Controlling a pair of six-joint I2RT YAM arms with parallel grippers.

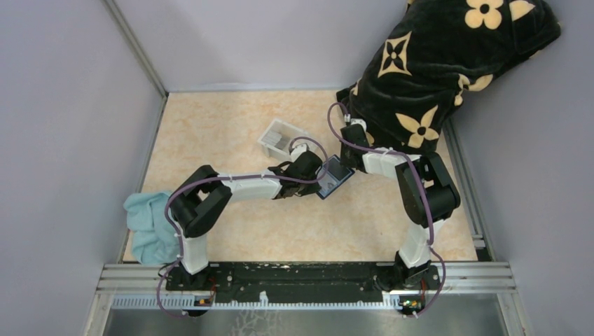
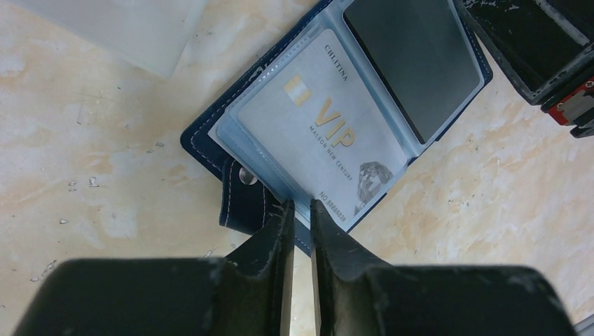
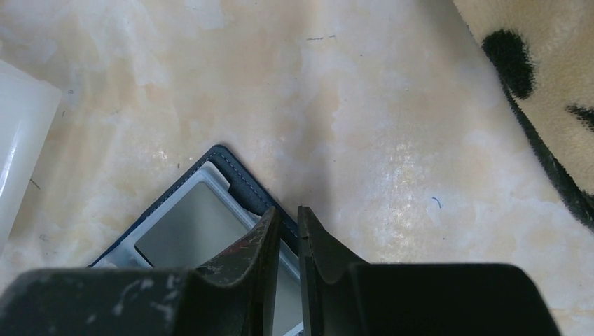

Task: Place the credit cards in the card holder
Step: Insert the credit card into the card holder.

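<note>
From above, the left gripper and the right gripper meet at opposite edges of the open card holder, which lies on the table between their tips. A white tray sits just beyond the left gripper. A black flowered blanket is piled behind the right one, and a teal cloth lies back by the left arm's base. In the left wrist view, the left gripper has its jaws drawn almost together with only a thin slit between them. The tips are at the near edge of the card holder, and nothing visible is clamped between them. Straight ahead of the fingertips a pale VIP card sits in a clear sleeve, with a dark card in the sleeve beyond it. The snap stud is just left of the tips. In the right wrist view, the right gripper is likewise nearly closed. Its tips are over the navy border of the card holder, and it appears to be pinching it. A grey card lies in its sleeve to the left of the fingers, and the tray is further left. The blanket is off to the right.
</note>
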